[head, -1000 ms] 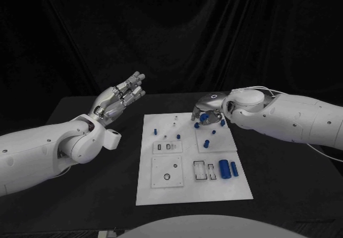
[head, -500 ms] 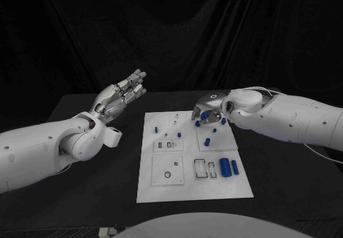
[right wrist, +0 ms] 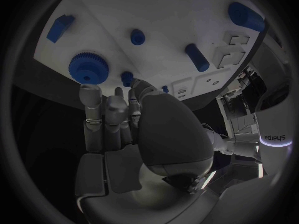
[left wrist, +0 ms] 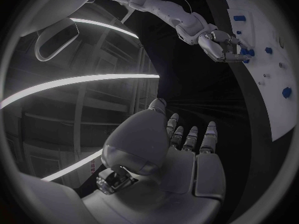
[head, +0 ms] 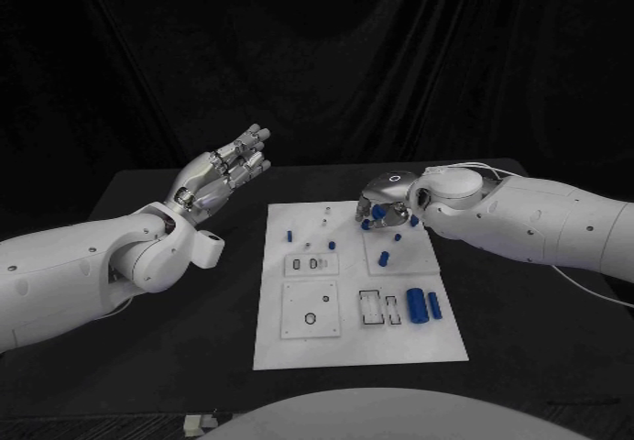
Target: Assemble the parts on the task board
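The white task board (head: 317,348) lies mid-table, with small blue parts standing on its far half and two blue cylinders (head: 423,305) lying near its right edge. My right hand (head: 383,203) hangs over the board's far right corner, fingers pointing down. In the right wrist view its thumb and fingertips (right wrist: 118,92) flank a small blue peg (right wrist: 127,76) but do not pinch it yet, next to a blue gear (right wrist: 89,67). My left hand (head: 224,170) is raised above the table left of the board, fingers spread, holding nothing.
More blue pieces dot the board: a peg (head: 383,259), a block (right wrist: 60,27) and a rod (right wrist: 197,57). Pale plates with slots (head: 311,267) and a ring hole (head: 310,323) sit on the board's near half. Black table surrounds it.
The whole picture has shifted up a little, so the camera moved. The right hand has come down a little; the left keeps its place relative to the board.
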Robot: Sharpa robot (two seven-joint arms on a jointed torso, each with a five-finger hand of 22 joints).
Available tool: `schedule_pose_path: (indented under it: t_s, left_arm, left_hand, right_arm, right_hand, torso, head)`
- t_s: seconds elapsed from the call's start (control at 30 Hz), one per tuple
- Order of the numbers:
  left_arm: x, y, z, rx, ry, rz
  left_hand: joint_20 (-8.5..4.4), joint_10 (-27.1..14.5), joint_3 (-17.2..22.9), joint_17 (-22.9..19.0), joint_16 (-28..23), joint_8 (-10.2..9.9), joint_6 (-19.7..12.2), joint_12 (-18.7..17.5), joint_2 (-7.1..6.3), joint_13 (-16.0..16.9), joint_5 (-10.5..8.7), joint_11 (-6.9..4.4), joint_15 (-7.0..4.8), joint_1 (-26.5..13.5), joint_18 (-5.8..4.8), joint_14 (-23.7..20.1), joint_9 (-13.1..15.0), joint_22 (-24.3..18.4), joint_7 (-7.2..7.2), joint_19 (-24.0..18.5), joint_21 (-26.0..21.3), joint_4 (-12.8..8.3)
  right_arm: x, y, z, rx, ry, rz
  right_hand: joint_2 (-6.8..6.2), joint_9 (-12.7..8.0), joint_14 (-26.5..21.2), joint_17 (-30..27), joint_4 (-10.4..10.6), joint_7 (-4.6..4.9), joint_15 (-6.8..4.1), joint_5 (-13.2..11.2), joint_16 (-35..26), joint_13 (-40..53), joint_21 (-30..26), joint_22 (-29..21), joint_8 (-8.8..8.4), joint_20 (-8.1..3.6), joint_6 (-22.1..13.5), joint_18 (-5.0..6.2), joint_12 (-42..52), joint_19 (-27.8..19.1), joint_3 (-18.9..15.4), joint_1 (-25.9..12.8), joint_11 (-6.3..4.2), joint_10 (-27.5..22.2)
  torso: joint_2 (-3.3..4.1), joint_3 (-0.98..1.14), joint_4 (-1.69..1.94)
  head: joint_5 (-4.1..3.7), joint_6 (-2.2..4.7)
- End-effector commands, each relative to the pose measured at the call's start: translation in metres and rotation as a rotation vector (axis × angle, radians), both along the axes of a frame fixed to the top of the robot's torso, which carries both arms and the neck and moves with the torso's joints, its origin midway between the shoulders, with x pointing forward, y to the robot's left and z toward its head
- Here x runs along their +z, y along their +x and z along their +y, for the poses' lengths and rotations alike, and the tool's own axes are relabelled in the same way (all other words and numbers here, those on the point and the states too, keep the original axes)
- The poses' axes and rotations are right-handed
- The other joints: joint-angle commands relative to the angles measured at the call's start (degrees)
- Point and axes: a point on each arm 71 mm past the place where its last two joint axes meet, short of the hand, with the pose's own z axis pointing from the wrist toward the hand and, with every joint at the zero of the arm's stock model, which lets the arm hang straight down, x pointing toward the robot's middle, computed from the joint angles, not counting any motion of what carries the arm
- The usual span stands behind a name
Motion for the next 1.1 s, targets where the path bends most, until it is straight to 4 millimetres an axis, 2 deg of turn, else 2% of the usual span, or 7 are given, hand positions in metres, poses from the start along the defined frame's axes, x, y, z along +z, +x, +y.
schedule_pose_path:
  t_s: [0.03, 0.43, 0.5, 0.57, 0.67, 0.97, 1.1]
  left_arm:
    - [0.004, -0.002, -0.001, -0.021, -0.045, -0.051]
    - [0.004, -0.001, -0.001, -0.025, -0.045, -0.045]
    - [0.003, -0.001, -0.001, -0.026, -0.044, -0.045]
    - [0.003, -0.001, -0.001, -0.027, -0.044, -0.043]
    - [0.003, -0.001, -0.001, -0.029, -0.045, -0.041]
    - [0.002, -0.001, 0.000, -0.030, -0.043, -0.036]
    - [0.001, -0.001, 0.001, -0.029, -0.043, -0.035]
  left_hand:
    - [0.48, 0.1, 0.4, 0.1, 0.1, -0.1, -0.1, -0.1, -0.07, 0.0, 0.32, 0.47, 0.52, 0.6, 1.07, 0.1, -0.1, 0.1, 0.10, 0.0, 0.4, 0.1]
    - [0.73, 0.2, 0.6, 0.1, 0.1, -0.1, 0.2, -0.1, -0.10, 0.0, 0.35, 0.68, 0.82, 0.8, 1.08, 0.2, 0.0, 0.2, 0.32, 0.2, 0.6, 0.1]
    - [0.73, 0.2, 0.6, 0.1, 0.1, -0.1, 0.2, -0.1, -0.10, 0.0, 0.35, 0.68, 0.82, 0.8, 1.08, 0.2, 0.0, 0.2, 0.32, 0.2, 0.6, 0.1]
    - [0.80, 0.2, 0.7, 0.1, 0.1, -0.1, 0.3, -0.1, -0.09, 0.0, 0.37, 0.76, 0.90, 0.9, 1.08, 0.2, 0.0, 0.2, 0.38, 0.2, 0.6, 0.1]
    - [0.85, 0.2, 0.7, 0.1, 0.1, -0.1, 0.4, -0.1, -0.08, 0.0, 0.38, 0.81, 0.96, 0.9, 1.08, 0.3, 0.0, 0.2, 0.43, 0.3, 0.6, 0.1]
    - [0.98, 0.3, 0.9, 0.2, 0.2, 0.0, 0.6, -0.1, -0.05, 0.0, 0.42, 0.96, 1.11, 1.1, 1.09, 0.4, 0.0, 0.2, 0.56, 0.4, 0.7, 0.0]
    - [1.03, 0.3, 1.0, 0.2, 0.2, 0.0, 0.7, -0.1, -0.04, 0.0, 0.43, 1.03, 1.18, 1.2, 1.09, 0.4, 0.0, 0.2, 0.61, 0.4, 0.7, 0.0]
  right_arm:
    - [0.000, 0.001, 0.000, 0.002, 0.002, -0.031]
    - [-0.004, 0.002, 0.001, 0.004, 0.001, -0.030]
    - [-0.005, 0.002, 0.001, 0.004, 0.000, -0.028]
    - [-0.006, 0.003, 0.001, 0.004, -0.002, -0.025]
    - [-0.008, 0.003, 0.001, 0.002, -0.006, -0.020]
    - [-0.012, 0.004, 0.000, 0.000, -0.008, -0.015]
    - [-0.012, 0.004, 0.000, 0.003, -0.003, -0.021]
  right_hand:
    - [-0.43, 0.1, -0.3, 0.1, 0.1, 0.15, -0.07, -0.5, 0.4, 0.1, 0.4, 0.1, 0.18, -0.05, 0.4, -0.44, 0.3, -0.3, 0.2, -0.6, 0.00, 0.7]
    - [-0.27, 0.9, -0.4, -0.1, -0.4, 0.27, -0.19, -0.4, 0.4, 0.5, 0.3, 0.4, 0.63, -0.14, 1.5, -0.45, 1.3, -0.3, 1.0, 0.0, -0.19, 1.7]
    - [-0.23, 1.2, -0.1, 0.7, -0.5, 0.31, -0.26, -0.3, 0.8, 0.6, 0.9, 1.2, 0.79, -0.19, 1.9, -0.60, 1.6, 0.1, 1.2, 0.1, -0.31, 1.9]
    - [-0.29, 1.7, 1.2, 3.7, -0.6, 0.36, -0.45, -0.2, 2.9, 0.8, 3.0, 4.1, 0.86, -0.34, 2.1, -1.16, 2.0, 1.7, 1.5, 0.1, -0.49, 2.4]
    - [-0.30, 1.9, 1.4, 4.1, -0.7, 0.38, -0.51, -0.2, 3.3, 0.9, 3.3, 4.5, 0.90, -0.42, 2.2, -1.21, 2.3, 2.0, 1.6, 0.1, -0.58, 2.7]
    - [-0.26, 2.9, 1.5, 4.6, -1.1, 0.59, -0.74, -0.4, 3.8, 1.5, 4.0, 5.5, 1.31, -0.64, 3.0, -1.34, 3.5, 2.4, 2.0, 0.2, -0.89, 4.0]
    - [-0.02, 4.1, 1.7, 4.9, -1.6, 1.10, -0.97, 0.0, 4.1, 2.0, 4.7, 6.6, 2.05, -0.84, 4.3, -1.50, 4.6, 2.7, 2.4, 0.4, -1.22, 5.5]
  torso:
    - [0.00, -0.02, -0.01]
    - [0.01, -0.02, -0.02]
    - [-0.02, -0.03, -0.01]
    - [-0.04, -0.04, -0.03]
    - [-0.02, -0.02, -0.02]
    - [-0.03, -0.03, -0.02]
    - [0.00, -0.03, 0.00]
  head:
    - [-0.05, -0.19]
    - [-0.01, -0.79]
    - [0.04, -0.90]
    - [0.07, -0.94]
    - [0.07, -1.09]
    - [0.14, -1.09]
    - [0.16, -1.09]
